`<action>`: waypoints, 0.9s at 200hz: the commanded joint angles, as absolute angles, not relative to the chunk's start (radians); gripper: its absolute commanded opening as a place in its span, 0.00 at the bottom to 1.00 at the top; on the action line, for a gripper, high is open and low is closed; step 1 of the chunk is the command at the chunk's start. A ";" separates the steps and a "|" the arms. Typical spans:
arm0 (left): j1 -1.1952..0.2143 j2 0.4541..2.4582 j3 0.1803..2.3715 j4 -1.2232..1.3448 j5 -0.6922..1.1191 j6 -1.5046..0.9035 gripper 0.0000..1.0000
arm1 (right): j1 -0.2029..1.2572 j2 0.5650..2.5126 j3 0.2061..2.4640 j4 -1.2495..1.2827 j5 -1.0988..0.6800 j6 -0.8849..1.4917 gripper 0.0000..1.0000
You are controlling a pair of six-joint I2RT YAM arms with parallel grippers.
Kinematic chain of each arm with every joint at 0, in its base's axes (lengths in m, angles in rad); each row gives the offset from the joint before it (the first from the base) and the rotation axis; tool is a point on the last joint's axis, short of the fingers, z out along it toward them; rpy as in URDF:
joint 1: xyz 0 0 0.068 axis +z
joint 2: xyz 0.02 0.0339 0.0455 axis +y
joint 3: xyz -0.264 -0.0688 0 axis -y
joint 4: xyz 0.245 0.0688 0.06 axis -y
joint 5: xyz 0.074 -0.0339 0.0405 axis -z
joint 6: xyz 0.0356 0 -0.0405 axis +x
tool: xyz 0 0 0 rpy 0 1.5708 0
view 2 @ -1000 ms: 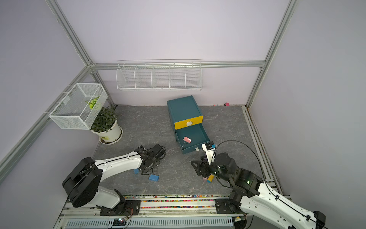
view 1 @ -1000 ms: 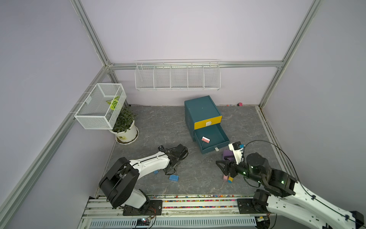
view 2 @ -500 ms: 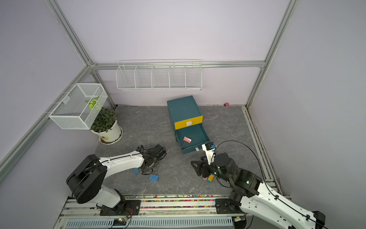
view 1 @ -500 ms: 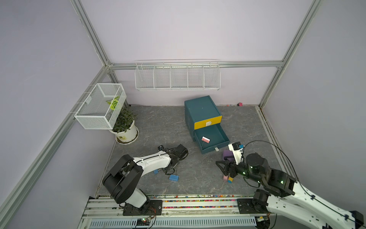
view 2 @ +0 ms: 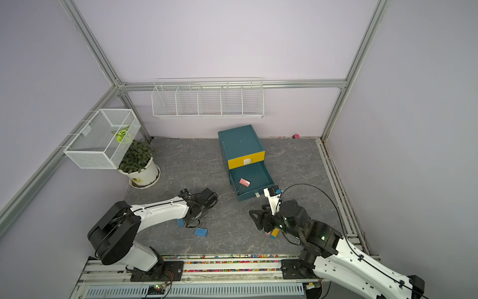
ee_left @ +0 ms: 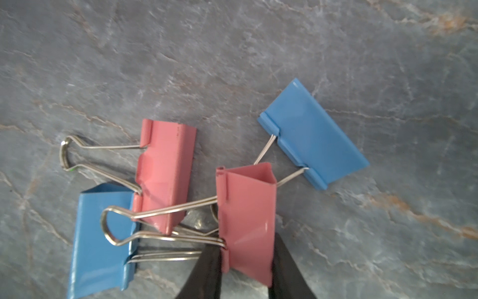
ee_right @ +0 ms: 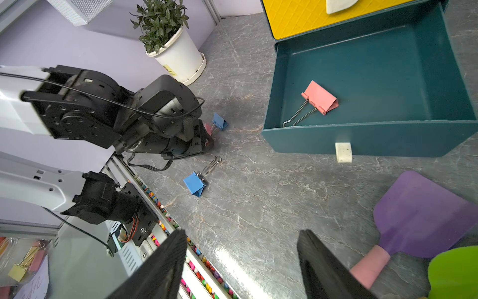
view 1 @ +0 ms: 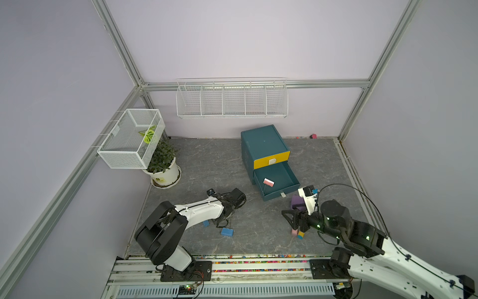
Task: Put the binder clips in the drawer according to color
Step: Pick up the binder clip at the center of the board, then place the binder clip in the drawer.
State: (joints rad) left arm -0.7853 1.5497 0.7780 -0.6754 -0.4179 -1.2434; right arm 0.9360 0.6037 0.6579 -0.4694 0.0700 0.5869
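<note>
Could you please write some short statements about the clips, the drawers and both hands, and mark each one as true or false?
1. The left hand is shut on a pink clip. True.
2. The open teal drawer holds a blue clip. False: the open teal drawer holds one pink binder clip and no blue one.
3. The yellow drawer is closed. True.
4. The right hand grips the purple shovel. False: the right hand is open and empty, and the purple shovel lies beside it, not gripped.
</note>
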 commanded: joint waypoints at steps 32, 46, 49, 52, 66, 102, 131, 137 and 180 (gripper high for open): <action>-0.809 1.476 0.868 -0.772 -0.435 -1.252 0.26 | 0.942 0.576 0.640 -0.443 0.064 0.595 0.74; -0.830 1.454 0.909 -0.812 -0.454 -1.250 0.24 | 0.942 0.577 0.643 -0.444 0.064 0.594 0.74; -0.835 1.451 0.923 -0.821 -0.460 -1.249 0.24 | 0.942 0.576 0.644 -0.445 0.063 0.594 0.74; -0.840 1.449 0.936 -0.833 -0.466 -1.249 0.24 | 0.941 0.576 0.644 -0.445 0.063 0.594 0.74; -0.871 1.436 1.003 -0.871 -0.490 -1.238 0.24 | 0.941 0.577 0.646 -0.449 0.064 0.590 0.74; -0.950 1.454 1.176 -0.851 -0.507 -1.166 0.24 | 0.942 0.569 0.638 -0.456 0.072 0.593 0.74; -0.993 1.501 1.291 -0.769 -0.466 -1.075 0.23 | 0.941 0.553 0.641 -0.469 0.082 0.595 0.74; -1.000 1.514 1.317 -0.754 -0.456 -1.051 0.23 | 0.941 0.550 0.643 -0.474 0.086 0.594 0.74; -1.026 1.642 1.468 -0.667 -0.350 -0.967 0.23 | 0.941 0.530 0.636 -0.493 0.113 0.590 0.73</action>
State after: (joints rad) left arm -1.0157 1.5723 1.4036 -0.7345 -0.4221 -1.0508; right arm 0.9360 0.5468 0.6498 -0.4732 0.0837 0.5869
